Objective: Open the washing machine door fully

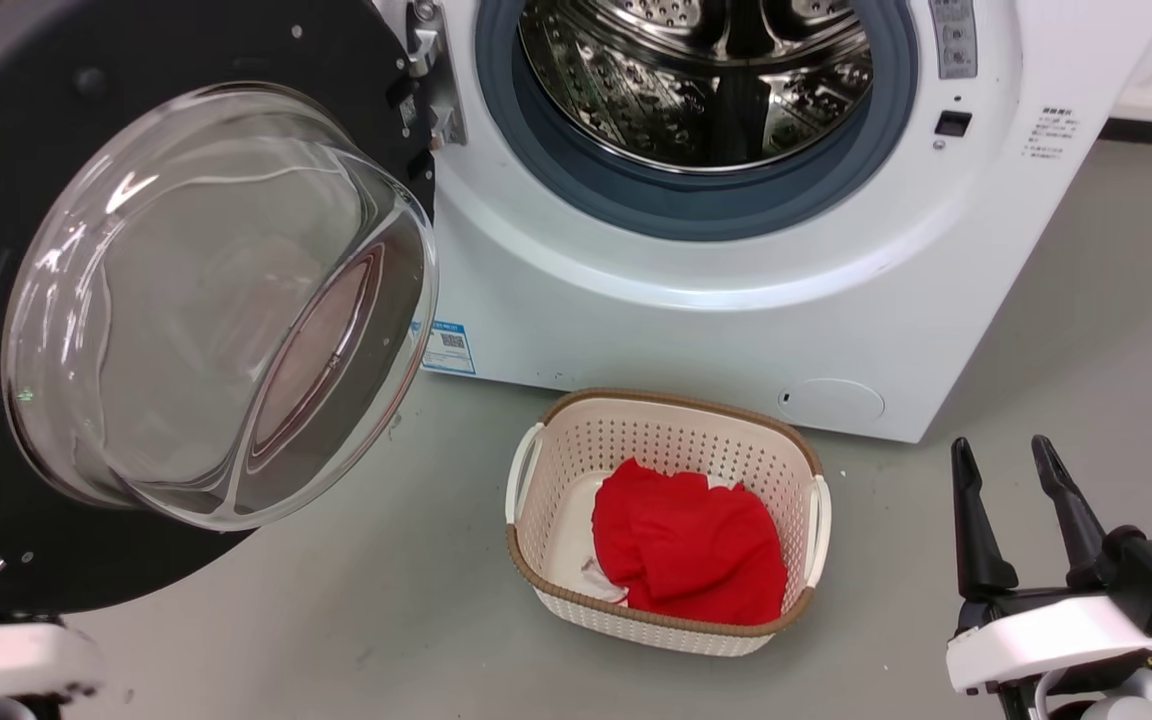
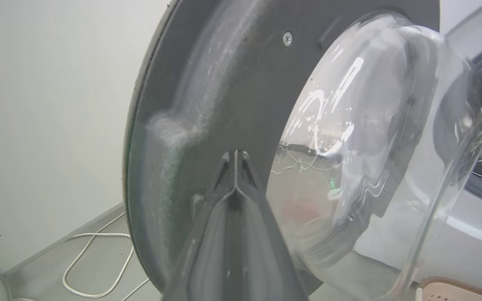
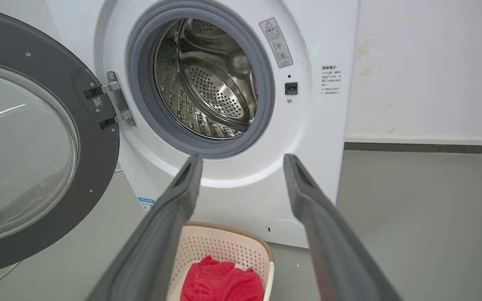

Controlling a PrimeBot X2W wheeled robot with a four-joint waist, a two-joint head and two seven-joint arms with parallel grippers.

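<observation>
Head view showed the washing machine door (image 1: 186,300) swung wide, left of the washing machine (image 1: 736,300); opening appeared nearly complete. Left end effector (image 2: 236,163) was closed against the door's inner face; right end effector (image 1: 1001,450) was open, empty.

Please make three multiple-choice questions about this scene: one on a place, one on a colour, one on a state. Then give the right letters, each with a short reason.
1. Where does the laundry basket stand?
A. on a shelf
B. on the floor before the washing machine
C. on a chair

2. What colour is the cloth in the basket?
A. red
B. blue
C. green

3. How is the washing machine door?
A. shut
B. lying on the floor
C. swung open on its hinge

Answers: 1 B, it sits on grey floor below the drum; 2 A, the head view shows red; 3 C, the steel drum is uncovered.
</observation>
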